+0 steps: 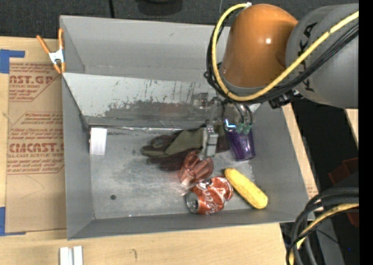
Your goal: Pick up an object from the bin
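Observation:
My gripper (pixel 210 140) hangs low in the middle right of the bin, under the arm's orange cover. Its lower end is right beside an olive and dark brown glove (pixel 170 146) that lies flat to its left. A purple plastic piece (pixel 242 143) stands just right of the gripper. A crumpled red wrapper (pixel 196 168) lies directly below it. Nearer the front wall are a crushed red soda can (pixel 210 195) and a yellow corn-shaped toy (pixel 246 188).
A small white block (pixel 98 140) leans against the bin's left wall. The arm and its orange cover hide the bin's back right corner. Bare floor shows at the front left of the bin.

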